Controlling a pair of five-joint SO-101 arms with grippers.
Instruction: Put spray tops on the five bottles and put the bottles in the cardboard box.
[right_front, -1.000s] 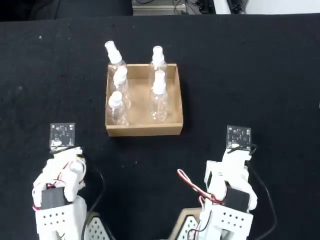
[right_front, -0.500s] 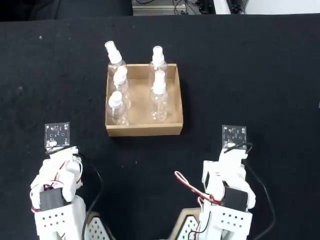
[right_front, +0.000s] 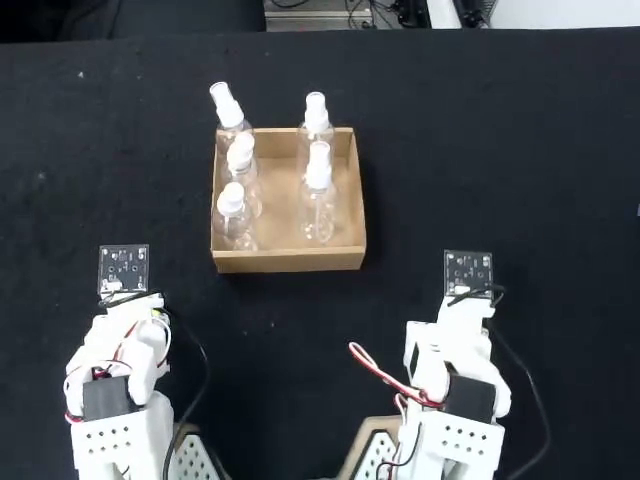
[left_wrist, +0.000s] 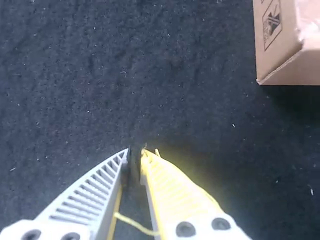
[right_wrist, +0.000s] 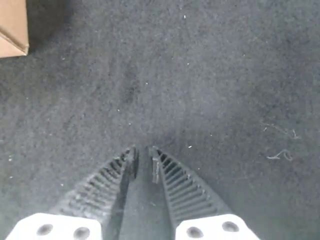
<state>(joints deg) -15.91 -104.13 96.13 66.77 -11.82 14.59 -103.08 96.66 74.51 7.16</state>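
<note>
Five clear plastic spray bottles (right_front: 318, 200) stand in the brown cardboard box (right_front: 290, 260), at 1 o'clock from the left fingers (left_wrist: 145, 159) and 11 o'clock from the right fingers (right_wrist: 130, 157). Both pairs are together, empty.

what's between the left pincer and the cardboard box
Nothing: in the left wrist view, just a bare stretch of black table lies between the left pincer and the cardboard box.

Left arm (right_front: 113, 372) and right arm (right_front: 455, 365) folded back, left gripper (left_wrist: 134, 153), right gripper (right_wrist: 143, 152) (fingers together, empty)
</note>
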